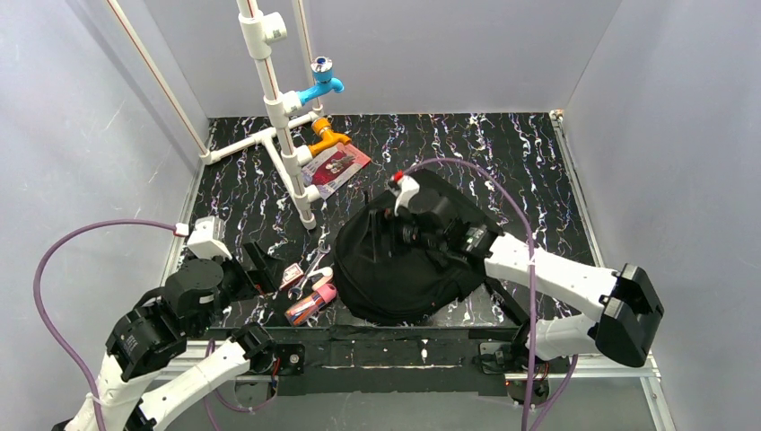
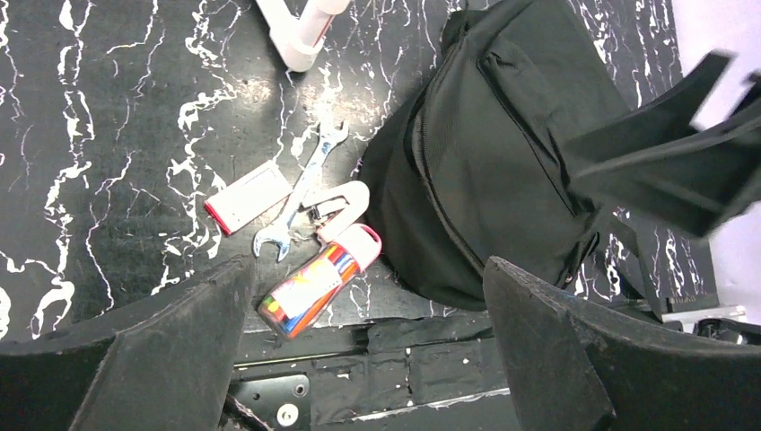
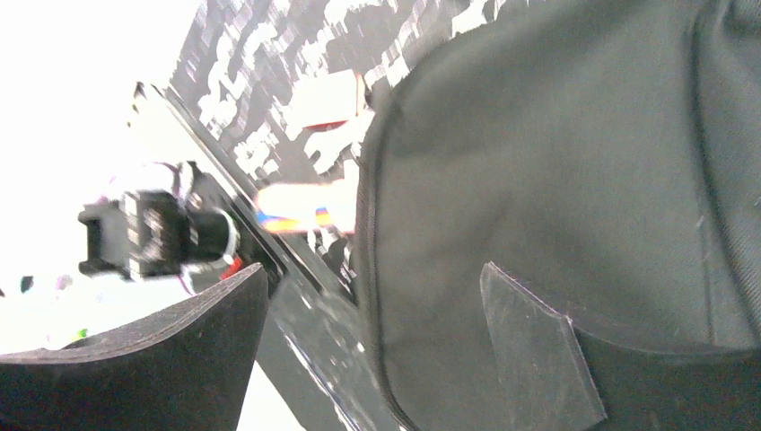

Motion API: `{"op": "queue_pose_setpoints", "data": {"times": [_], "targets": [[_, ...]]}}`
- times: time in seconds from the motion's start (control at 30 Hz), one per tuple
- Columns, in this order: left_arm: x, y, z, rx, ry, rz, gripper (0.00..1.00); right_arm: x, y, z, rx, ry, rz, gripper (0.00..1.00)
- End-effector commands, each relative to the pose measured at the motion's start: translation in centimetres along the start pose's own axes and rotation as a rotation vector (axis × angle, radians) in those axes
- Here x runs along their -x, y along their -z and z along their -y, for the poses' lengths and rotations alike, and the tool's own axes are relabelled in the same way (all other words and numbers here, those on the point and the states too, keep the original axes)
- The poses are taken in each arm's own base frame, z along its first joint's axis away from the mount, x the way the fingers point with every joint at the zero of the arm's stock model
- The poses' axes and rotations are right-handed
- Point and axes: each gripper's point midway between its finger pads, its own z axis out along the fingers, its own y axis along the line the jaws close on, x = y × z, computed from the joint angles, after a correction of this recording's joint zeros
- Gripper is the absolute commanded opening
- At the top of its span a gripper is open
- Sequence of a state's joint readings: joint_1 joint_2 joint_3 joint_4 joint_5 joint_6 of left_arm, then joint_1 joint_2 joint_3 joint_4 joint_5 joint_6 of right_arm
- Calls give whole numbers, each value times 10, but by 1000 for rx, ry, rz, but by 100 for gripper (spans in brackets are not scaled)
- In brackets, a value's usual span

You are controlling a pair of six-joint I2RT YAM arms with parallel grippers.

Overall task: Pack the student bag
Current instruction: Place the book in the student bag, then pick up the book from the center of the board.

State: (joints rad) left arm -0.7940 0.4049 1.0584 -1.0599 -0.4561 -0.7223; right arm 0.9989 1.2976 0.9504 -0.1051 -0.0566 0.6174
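Black fabric fills the middle of the scene: the student bag lies slumped on the marbled black table, near the front edge, between the two arms and closer to the right one. Its zipper line looks closed along the side shown by the left wrist view, though I cannot tell about the top opening, which the right arm covers. Packing looks far from finished. Several loose items sit on the table just left of the bag, none inside it as far as I can see: a colourful tube with a pink cap nearly touching the bag's lower edge, a metal wrench beside it, a small red-and-white flat box further left, and a white clip-like piece between the wrench and the tube. A red booklet lies well apart toward the back, by the white pipe stand with its blue and orange taps. Left gripper hangs above the front edge with jaws spread wide, holding nothing, with the tube in sight between its fingers. Right gripper sits over the bag, jaws also spread, both fingers in the air above the fabric and gripping nothing that I can see. My judgement: opening the bag and loading all items remains to do.
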Motion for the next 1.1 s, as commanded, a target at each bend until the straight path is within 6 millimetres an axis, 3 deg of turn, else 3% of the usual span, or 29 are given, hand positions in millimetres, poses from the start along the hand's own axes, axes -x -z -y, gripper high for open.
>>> {"op": "queue_pose_setpoints", "data": {"times": [0.0,0.13,0.17,0.3,0.37,0.43,0.53,0.7,0.8,0.93,0.97,1.0,1.07], "targets": [[-4,-7,-19,107,-7,14,98,62,9,0,-5,-7,123,96],[2,-19,-30,211,-18,52,98,112,-11,50,-109,-90,250,94],[6,-22,-31,237,-9,64,98,119,-24,67,-150,-123,248,93],[27,-42,-18,287,-64,111,98,162,-60,107,-208,-135,324,91],[37,-58,-8,307,-101,99,98,182,-79,127,-225,-137,347,90],[44,-78,-3,285,-65,63,98,186,-100,146,-212,-157,314,86],[51,-117,-26,311,88,7,98,202,-120,168,-215,-166,326,84],[91,-170,-70,294,358,77,98,202,-150,196,-183,-248,286,83],[106,-218,-85,193,450,59,96,196,-161,204,-152,-324,283,78],[128,-285,-80,8,401,-10,88,190,-178,215,-147,-390,278,75],[120,-302,-83,-21,402,-63,84,192,-181,213,-134,-401,277,73],[130,-314,-81,-54,393,-73,82,188,-187,217,-133,-411,266,71],[129,-338,-89,-68,356,-90,81,184,-195,221,-133,-426,254,68]]}}
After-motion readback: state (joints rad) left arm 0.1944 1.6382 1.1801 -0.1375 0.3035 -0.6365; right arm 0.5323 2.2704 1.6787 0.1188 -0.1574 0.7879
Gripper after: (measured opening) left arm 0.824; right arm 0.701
